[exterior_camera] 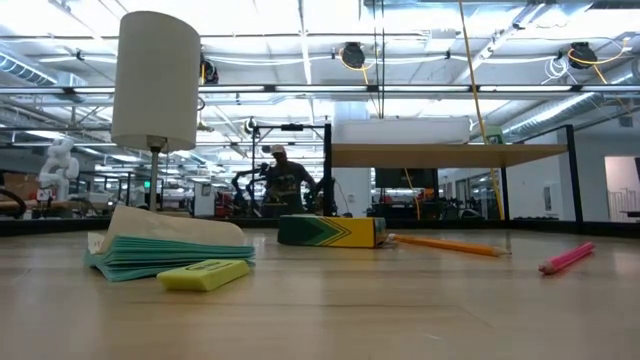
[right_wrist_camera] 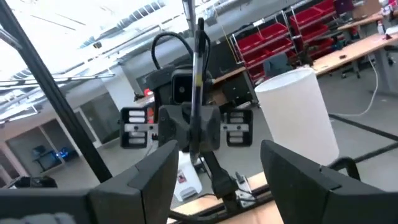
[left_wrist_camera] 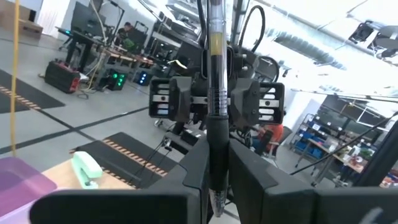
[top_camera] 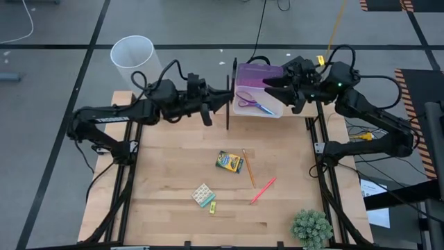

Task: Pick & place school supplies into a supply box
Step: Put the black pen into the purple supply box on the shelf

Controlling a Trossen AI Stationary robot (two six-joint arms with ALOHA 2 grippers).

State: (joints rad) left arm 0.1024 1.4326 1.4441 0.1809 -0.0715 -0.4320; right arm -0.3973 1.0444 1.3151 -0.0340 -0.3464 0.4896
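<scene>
The left gripper [top_camera: 220, 101] pinches a slim black pen [top_camera: 227, 97] with a clear upper barrel, held beside the purple-lidded box [top_camera: 258, 97] where scissors [top_camera: 254, 103] lie, while the right gripper [top_camera: 272, 87] hangs half open and empty over the box.

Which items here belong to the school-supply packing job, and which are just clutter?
Job:
clear plastic supply box with purple lid
purple-handled scissors, already in box
black pen, shut in left gripper
green-yellow crayon box
orange pencil
pink pen
pastel sticky-note pad
small yellow piece

Clutter:
white cylinder lamp shade
green potted plant
</scene>
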